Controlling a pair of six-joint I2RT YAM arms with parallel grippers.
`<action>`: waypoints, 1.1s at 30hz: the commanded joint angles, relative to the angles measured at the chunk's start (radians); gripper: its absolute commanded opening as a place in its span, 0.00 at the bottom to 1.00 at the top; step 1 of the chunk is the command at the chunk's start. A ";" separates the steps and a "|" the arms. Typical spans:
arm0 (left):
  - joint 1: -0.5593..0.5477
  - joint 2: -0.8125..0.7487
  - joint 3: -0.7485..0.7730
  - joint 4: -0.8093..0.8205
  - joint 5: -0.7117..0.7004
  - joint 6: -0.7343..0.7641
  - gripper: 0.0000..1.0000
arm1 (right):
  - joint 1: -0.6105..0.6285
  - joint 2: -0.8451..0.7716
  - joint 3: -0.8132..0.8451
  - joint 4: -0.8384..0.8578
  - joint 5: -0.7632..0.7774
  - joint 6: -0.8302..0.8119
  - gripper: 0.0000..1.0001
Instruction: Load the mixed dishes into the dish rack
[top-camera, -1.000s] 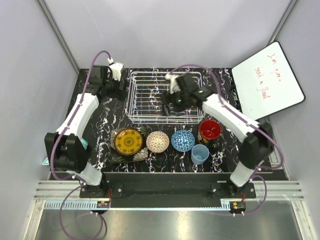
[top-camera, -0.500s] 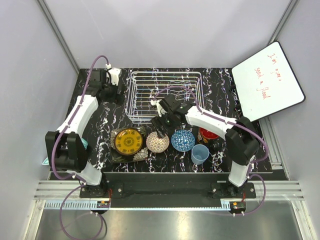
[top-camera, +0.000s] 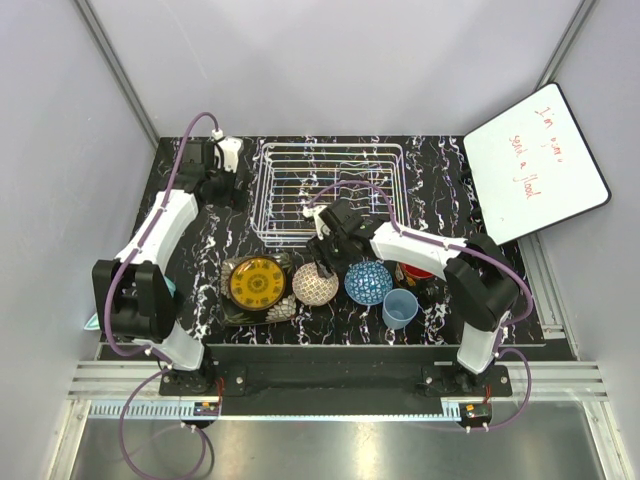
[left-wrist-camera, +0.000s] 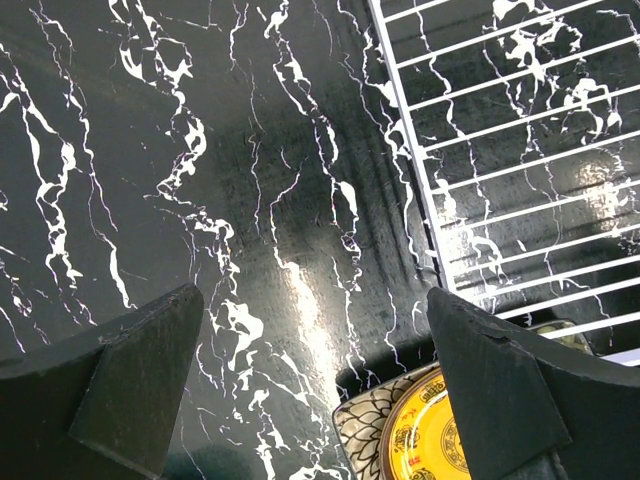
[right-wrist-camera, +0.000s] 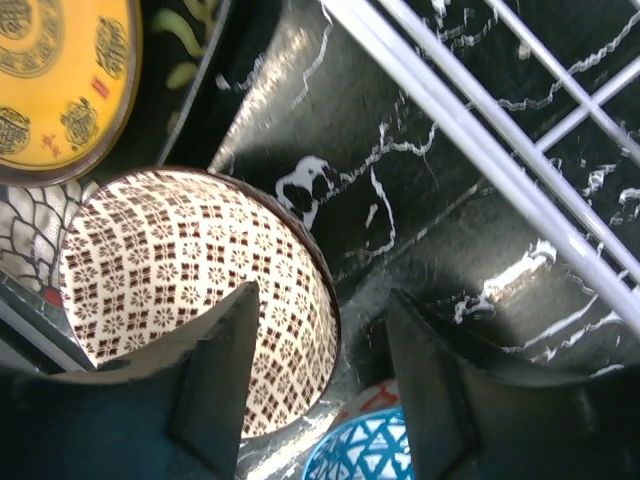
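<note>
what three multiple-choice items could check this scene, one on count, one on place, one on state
1. How many items sit in the dish rack?
A) three B) none C) one
2. Where is the right gripper?
A) over the rim of the pinkish-white speckled bowl B) inside the dish rack C) pulled back beside its own base
3. The left gripper is:
A) shut on something B) shut, empty C) open, empty

Answers: 1 B, only bare wires show; 2 A, its jaws straddle the rim in the right wrist view; 3 C, its jaws stand apart with nothing between.
</note>
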 joint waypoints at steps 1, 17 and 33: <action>0.002 0.004 -0.011 0.048 -0.031 0.020 0.99 | 0.017 0.014 0.008 0.064 -0.010 0.017 0.52; 0.004 -0.019 0.014 0.048 -0.034 0.037 0.99 | 0.028 -0.010 -0.127 0.116 0.018 0.043 0.30; 0.019 -0.014 0.017 0.048 -0.008 0.037 0.99 | 0.044 -0.151 0.414 -0.275 0.467 -0.044 0.00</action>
